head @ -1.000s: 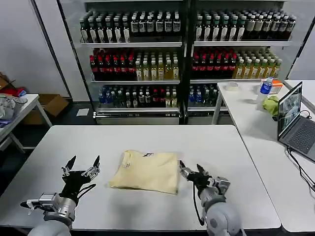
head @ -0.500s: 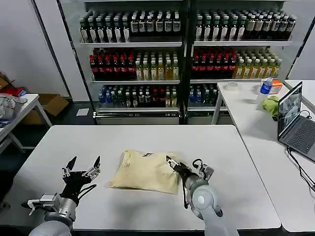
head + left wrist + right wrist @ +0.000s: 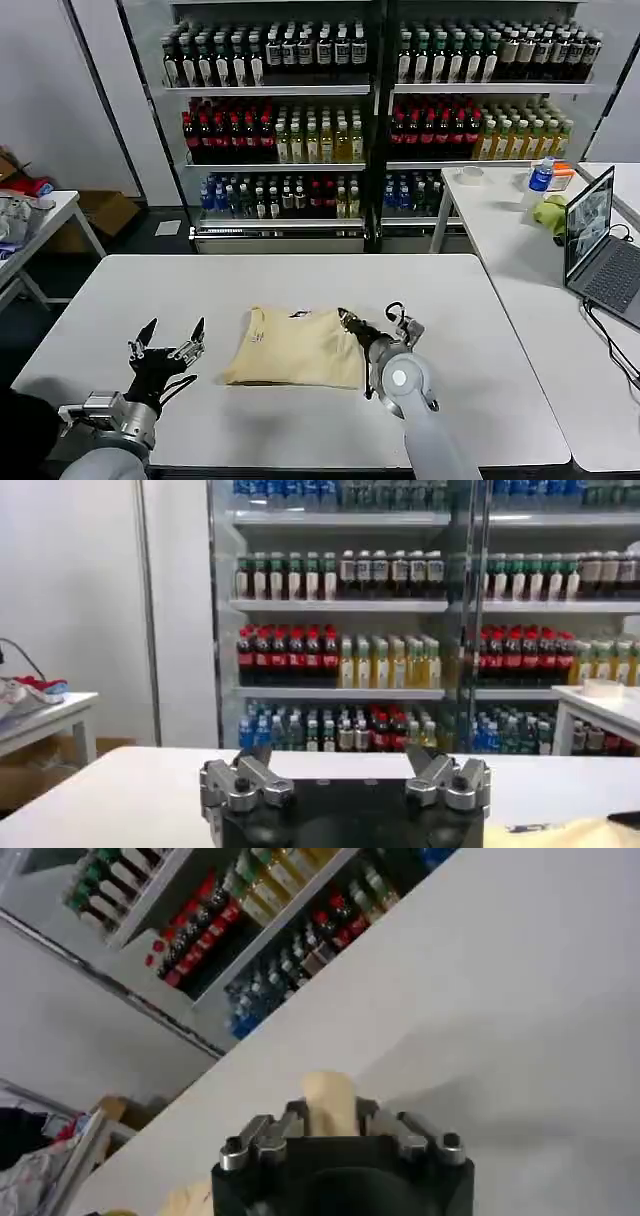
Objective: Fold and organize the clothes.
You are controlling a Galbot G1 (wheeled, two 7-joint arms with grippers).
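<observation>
The clothes are one pale cream-yellow T-shirt (image 3: 295, 348), lying folded in a rough rectangle at the middle of the white table (image 3: 480, 300), its small dark label at the far edge. My right gripper (image 3: 350, 325) is at the shirt's right edge, shut on a fold of the fabric. In the right wrist view, a strip of the cream fabric (image 3: 330, 1098) stands up between the right gripper's (image 3: 332, 1116) fingers. My left gripper (image 3: 165, 340) hovers open to the left of the shirt, apart from it. In the left wrist view the left gripper (image 3: 345, 775) holds nothing, and a corner of the shirt (image 3: 560, 832) shows.
Drink coolers (image 3: 370, 110) full of bottles stand behind the table. A second table on the right carries a laptop (image 3: 600, 245), a yellow-green bundle (image 3: 550, 213) and a blue bottle (image 3: 540, 175). A small table with a cloth pile (image 3: 15, 215) stands far left.
My right gripper has moved left from beside the shirt onto its right edge and has shut on the fabric. The left arm has stayed put.
</observation>
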